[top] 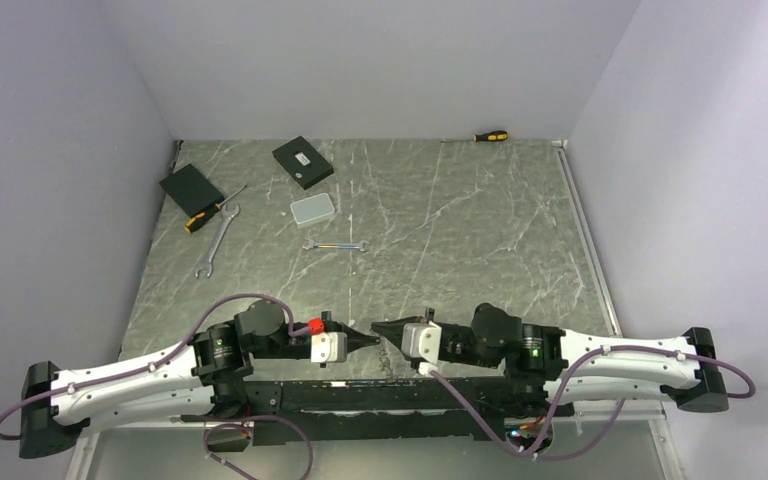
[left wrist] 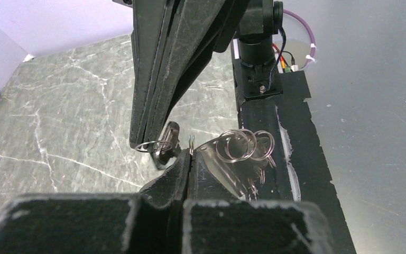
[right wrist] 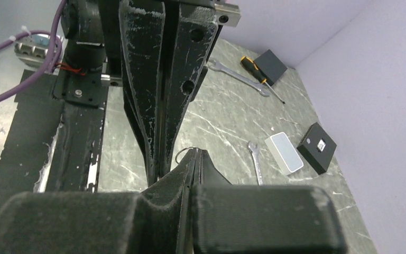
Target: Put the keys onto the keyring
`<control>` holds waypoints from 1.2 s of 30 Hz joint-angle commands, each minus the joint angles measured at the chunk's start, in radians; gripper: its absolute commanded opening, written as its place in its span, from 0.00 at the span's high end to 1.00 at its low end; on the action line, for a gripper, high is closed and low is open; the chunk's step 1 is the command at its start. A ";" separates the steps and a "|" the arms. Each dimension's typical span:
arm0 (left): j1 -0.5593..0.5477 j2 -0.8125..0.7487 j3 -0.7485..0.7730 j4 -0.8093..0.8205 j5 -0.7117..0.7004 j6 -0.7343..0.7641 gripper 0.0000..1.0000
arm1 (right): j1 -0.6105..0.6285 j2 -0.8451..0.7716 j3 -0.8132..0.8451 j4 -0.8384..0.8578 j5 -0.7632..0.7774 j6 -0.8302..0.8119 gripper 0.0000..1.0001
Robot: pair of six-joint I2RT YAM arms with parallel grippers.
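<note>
Both tips meet at near centre. The left gripper (left wrist: 190,159) is clamped on keyring (left wrist: 242,146); right gripper (right wrist: 194,159) pinches key (left wrist: 167,144)

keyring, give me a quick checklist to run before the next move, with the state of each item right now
1. Left tool shut on the keyring, its loops bunched beside the tip: ok.
2. Right tool shut on a key with a dark head: ok.
3. Key threaded onto the loops: not ok, it sits apart from them.
4. Key's hole lined up with the keyring's open end: cannot tell, too small.
5. The two tool tips close together: ok.
6. Small wrench well away from both tools: ok.
</note>
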 commanded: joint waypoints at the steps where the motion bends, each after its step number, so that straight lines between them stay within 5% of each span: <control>1: 0.005 -0.018 0.000 0.076 0.004 -0.030 1.00 | 0.018 -0.008 -0.007 0.105 0.039 0.039 1.00; 15: 0.005 -0.127 -0.013 0.023 -0.037 -0.072 1.00 | 0.020 -0.070 -0.071 0.113 0.174 0.115 1.00; 20: 0.005 -0.160 0.015 -0.092 -0.070 -0.050 1.00 | 0.009 -0.017 -0.054 0.076 0.394 0.333 1.00; 22: 0.005 -0.193 0.030 -0.169 -0.101 -0.034 1.00 | -0.014 0.014 -0.035 0.029 0.421 0.420 0.91; 26: 0.005 -0.280 0.087 -0.334 -0.213 0.006 1.00 | -0.123 0.076 0.000 -0.085 0.353 0.599 0.59; 31: 0.005 -0.290 0.130 -0.461 -0.370 0.026 1.00 | -0.428 0.147 0.004 -0.110 -0.022 0.748 0.53; 36: 0.004 -0.216 0.144 -0.463 -0.572 0.033 1.00 | -0.455 0.351 0.117 -0.199 -0.078 0.808 0.53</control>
